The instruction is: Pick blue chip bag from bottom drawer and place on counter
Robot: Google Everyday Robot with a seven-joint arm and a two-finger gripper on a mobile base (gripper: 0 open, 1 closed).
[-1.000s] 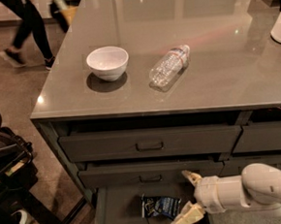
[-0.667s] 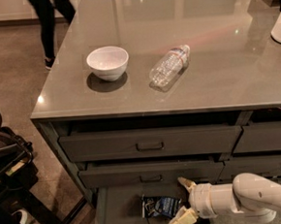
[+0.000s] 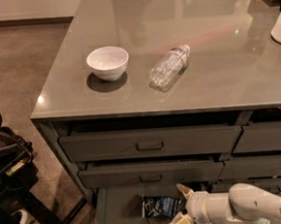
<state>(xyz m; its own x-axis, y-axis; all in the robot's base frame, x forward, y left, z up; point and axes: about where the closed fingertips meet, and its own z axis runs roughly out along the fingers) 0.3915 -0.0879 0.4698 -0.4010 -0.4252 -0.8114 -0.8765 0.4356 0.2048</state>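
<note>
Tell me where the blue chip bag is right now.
The blue chip bag lies in the open bottom drawer, low centre in the camera view, with the open pincer at its right end.

You are looking at a dark-blue chip bag (image 3: 160, 206) with white lettering, lying on the dark grey-green floor of the bottom drawer (image 3: 120, 213). The gripper (image 3: 180, 208), white with cream-yellow fingers (image 3: 184, 190), is hovering at the bag's right end. The counter (image 3: 214, 59) is showing glossy grey-brown, carrying a white bowl (image 3: 108, 62) and a clear bottle (image 3: 168, 68) with what seems a reddish label band.
</note>
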